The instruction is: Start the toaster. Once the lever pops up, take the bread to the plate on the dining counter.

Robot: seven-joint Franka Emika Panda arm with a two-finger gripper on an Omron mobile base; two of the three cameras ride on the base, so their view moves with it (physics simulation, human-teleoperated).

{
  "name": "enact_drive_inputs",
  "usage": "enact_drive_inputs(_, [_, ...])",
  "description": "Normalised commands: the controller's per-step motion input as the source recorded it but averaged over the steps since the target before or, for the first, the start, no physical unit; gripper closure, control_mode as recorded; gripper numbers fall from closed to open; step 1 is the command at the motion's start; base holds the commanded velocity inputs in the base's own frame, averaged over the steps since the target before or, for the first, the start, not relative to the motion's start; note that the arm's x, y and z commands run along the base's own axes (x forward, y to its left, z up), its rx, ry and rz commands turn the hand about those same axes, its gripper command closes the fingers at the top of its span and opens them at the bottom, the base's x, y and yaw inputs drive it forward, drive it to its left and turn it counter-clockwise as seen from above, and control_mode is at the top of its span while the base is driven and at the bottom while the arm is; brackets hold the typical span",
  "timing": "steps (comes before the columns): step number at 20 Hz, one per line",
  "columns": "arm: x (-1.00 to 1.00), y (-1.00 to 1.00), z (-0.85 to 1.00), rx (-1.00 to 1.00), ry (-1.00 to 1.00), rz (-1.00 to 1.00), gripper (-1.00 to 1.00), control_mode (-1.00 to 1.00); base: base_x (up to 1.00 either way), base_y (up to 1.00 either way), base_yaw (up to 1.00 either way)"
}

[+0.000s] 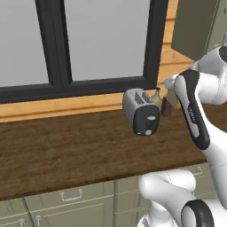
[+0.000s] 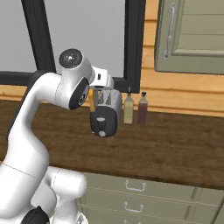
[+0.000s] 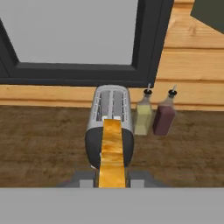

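Toaster (image 1: 141, 111): silver body with two top slots, dark end panel carrying a round knob, standing on a dark wood-grain counter (image 1: 66, 155) just below a black-framed window (image 1: 106, 42); seen end-on in the right base view, where the arm's wrist hangs directly above it. Bread (image 3: 112, 153): tan slice with a mottled golden face, seen edge-up in the hand view as a tall strip rising from the bottom between the finger tips, overlapping the toaster's dark end and reaching to the near ends of the slots; it appears lifted clear of the slots rather than seated in them; in the right base view an orange-tan sliver shows beside the wrist, just above the toaster. Gripper (image 3: 112, 181): jaws clenched on the bread, one grey tip to each side of the slice. Bottle, pale yellow (image 3: 143, 114): upright, dark cap, just beside the toaster on its right in the hand view. Bottle, dark red-brown (image 3: 164, 115): upright, just beside the yellow one, further from the toaster. Backdrop: light wooden plank wall behind the counter; pale green drawers with metal handles (image 2: 135, 186) under the counter; pale green cupboard door with a long handle (image 2: 192, 35) high on the wall to the right
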Motion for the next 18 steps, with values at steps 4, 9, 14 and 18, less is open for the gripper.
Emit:
enact_drive_inputs(4, [0.0,0.0,0.0,0.0,0.0,0.0,1.0,1.0,-0.61,0.16,-0.69])
enact_drive_inputs(9, [0.0,0.0,0.0,0.0,0.0,0.0,1.0,1.0,-0.54,0.08,-0.85])
enact_drive_inputs(14, [0.0,0.0,0.0,0.0,0.0,0.0,1.0,1.0,-0.49,0.0,-0.86])
enact_drive_inputs(18, [0.0,0.0,0.0,0.0,0.0,0.0,1.0,1.0,-0.46,0.0,-0.85])
